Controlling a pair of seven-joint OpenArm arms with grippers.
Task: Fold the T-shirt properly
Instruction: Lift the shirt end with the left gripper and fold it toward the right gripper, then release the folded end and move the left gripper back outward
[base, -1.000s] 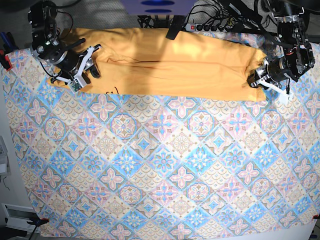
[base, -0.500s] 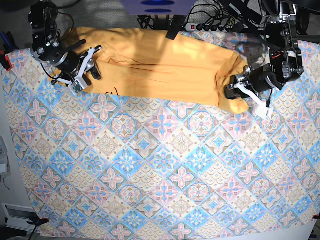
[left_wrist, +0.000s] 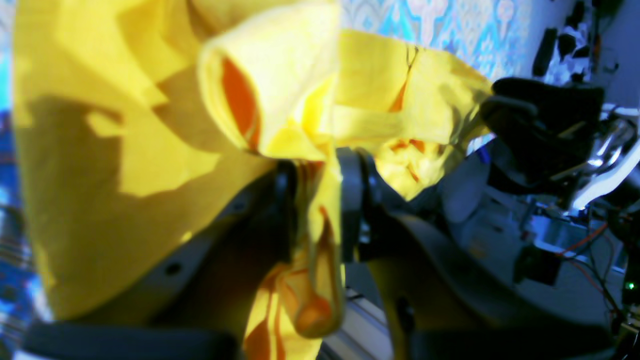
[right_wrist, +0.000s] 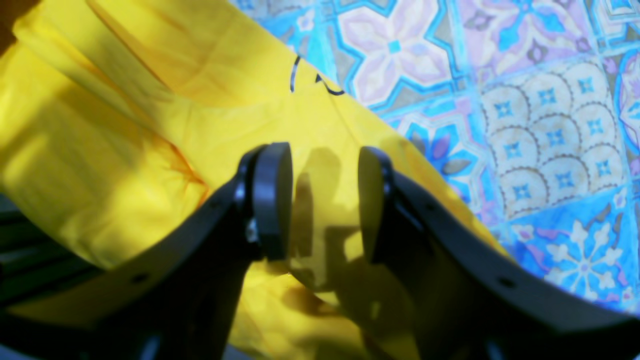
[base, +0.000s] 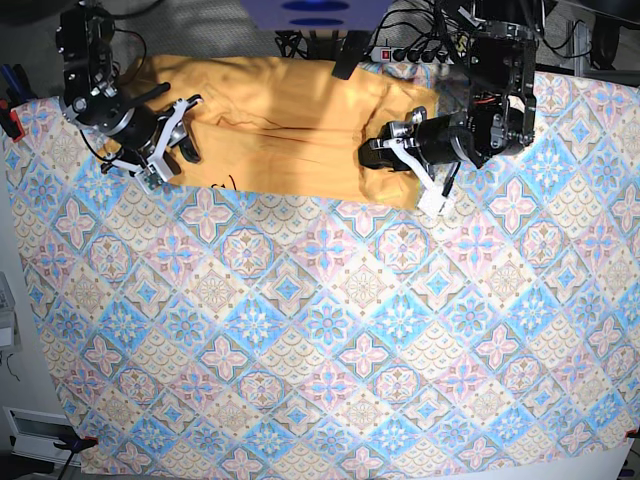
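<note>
Up at 12 o'clock the yellow-orange fabric T-shirt (base: 300, 130) is maybe half folded: left gripper (base: 385, 150) pinches one end over it, right gripper (base: 170, 140) sits spread, empty.

Your two arms (base: 95, 75) are black with white brackets; their fingers (right_wrist: 272, 200) are black with round flat pads and small screw holes.

Shirt at the far edge of the cloth-covered table

The T-shirt (base: 290, 130) is laid along the back of the patterned cloth (base: 330, 330). Its one end is clamped in the left gripper (base: 385, 150) and folded inward; the right gripper (base: 180, 125) is set over the opposite end.
</note>
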